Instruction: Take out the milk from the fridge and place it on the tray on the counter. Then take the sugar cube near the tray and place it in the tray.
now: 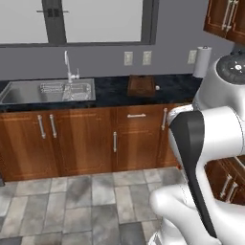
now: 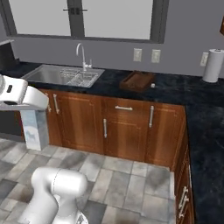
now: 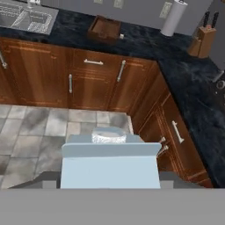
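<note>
My gripper [image 3: 110, 178] is clamped on the milk [image 3: 110, 165]. Tray [image 1: 141, 86] sits mid-counter [image 1: 110, 93], sugar cube [image 1: 157, 88] just beside its right edge.

Both base views face the counter [image 1: 110, 91] from afar; hand view apparently looks down.

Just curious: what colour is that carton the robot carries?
Pale blue-grey; the milk shows best in the hand view.

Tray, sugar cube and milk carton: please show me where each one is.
tray [image 2: 137, 81], right base view, on its wooden floor.
sugar cube [image 2: 152, 85], right base view, on its middle.
milk carton [image 3: 110, 171], hand view, on its front face.
</note>
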Robot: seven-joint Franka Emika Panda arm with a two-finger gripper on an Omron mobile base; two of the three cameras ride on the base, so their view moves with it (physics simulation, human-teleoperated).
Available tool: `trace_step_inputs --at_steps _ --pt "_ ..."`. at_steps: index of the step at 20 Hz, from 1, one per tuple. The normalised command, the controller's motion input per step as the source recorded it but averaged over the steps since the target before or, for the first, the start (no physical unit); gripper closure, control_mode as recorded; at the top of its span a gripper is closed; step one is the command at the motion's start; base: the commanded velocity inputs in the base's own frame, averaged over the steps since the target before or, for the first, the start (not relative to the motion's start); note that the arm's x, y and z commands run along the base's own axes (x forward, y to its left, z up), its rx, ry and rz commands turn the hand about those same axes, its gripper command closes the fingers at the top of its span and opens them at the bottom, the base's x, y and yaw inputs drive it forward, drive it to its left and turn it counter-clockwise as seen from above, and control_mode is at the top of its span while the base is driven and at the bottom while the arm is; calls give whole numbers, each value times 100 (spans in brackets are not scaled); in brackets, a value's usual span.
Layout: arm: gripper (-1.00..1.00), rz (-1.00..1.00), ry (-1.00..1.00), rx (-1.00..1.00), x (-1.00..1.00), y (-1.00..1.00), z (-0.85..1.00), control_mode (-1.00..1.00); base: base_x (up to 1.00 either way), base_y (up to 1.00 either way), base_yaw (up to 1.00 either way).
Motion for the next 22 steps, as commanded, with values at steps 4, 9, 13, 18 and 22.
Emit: trace_step_inputs --at_steps 4,9,13,18,22 --pt "100 0 0 0 0 0 0 100 100 -2 0" --pt "100 0 0 0 0 0 0 100 100 4 -11" --pt "100 0 0 0 0 0 0 100 100 0 -20" --pt "100 0 0 0 0 0 0 100 92 0 -25" --pt "100 0 0 0 0 0 0 100 69 -26 -20"
